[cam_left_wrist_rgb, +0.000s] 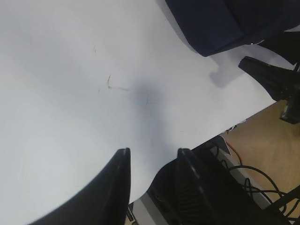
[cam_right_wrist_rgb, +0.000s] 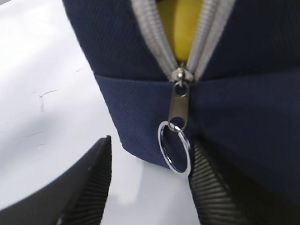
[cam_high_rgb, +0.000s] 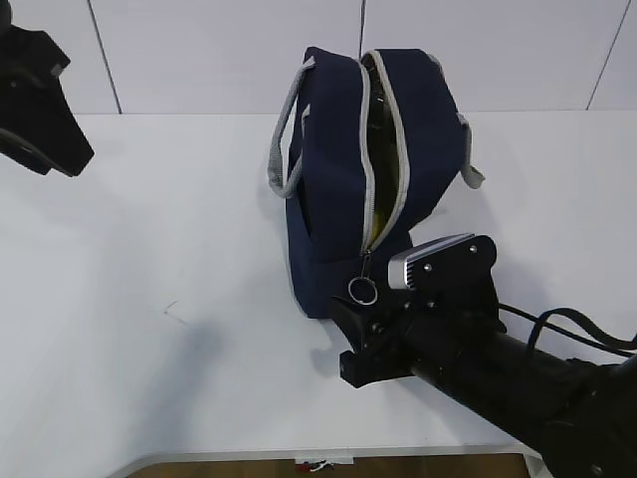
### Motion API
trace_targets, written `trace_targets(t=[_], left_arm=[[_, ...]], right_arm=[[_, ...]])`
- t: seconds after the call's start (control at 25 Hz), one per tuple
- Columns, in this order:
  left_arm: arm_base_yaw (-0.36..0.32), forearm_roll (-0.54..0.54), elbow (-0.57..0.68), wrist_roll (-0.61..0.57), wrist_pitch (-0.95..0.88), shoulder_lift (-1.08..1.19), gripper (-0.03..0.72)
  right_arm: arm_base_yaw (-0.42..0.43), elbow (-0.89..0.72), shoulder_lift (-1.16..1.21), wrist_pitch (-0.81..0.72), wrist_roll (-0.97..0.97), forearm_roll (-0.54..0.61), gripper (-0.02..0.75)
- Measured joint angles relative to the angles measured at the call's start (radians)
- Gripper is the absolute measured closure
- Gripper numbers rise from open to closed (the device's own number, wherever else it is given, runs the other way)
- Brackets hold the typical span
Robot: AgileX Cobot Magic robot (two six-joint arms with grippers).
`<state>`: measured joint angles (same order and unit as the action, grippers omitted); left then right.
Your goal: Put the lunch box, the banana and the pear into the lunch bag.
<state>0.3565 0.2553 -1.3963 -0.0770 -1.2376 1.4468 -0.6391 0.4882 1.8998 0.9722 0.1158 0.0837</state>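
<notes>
The lunch bag [cam_high_rgb: 343, 189] stands on the white surface [cam_high_rgb: 149, 299], unzipped, something yellow showing inside. The right tool [cam_right_wrist_rgb: 150, 183] sits half open, empty, its jaws either side of the ring pull [cam_right_wrist_rgb: 174, 147]. Closing off-centre could miss the thin ring or drag the light bag. The left tool [cam_left_wrist_rgb: 152, 161] hangs part-open, empty.

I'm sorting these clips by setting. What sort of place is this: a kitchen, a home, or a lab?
Most likely a robot lab or test bench: a bare white table against plain white wall panels, a black robot arm, and loose cables over a wooden floor. Only a lunch bag looks domestic.
</notes>
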Motion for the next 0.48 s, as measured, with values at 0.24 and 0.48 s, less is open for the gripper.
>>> trace_targets(t=[0.24,0.48], left_arm=[[0.0,0.006,0.0,0.0,0.0,0.0,0.435],[0.0,0.021,0.0,0.0,0.0,0.0,0.435]], right_arm=[[0.0,0.0,0.0,0.0,0.0,0.008,0.372],[0.0,0.0,0.0,0.0,0.0,0.008,0.451]])
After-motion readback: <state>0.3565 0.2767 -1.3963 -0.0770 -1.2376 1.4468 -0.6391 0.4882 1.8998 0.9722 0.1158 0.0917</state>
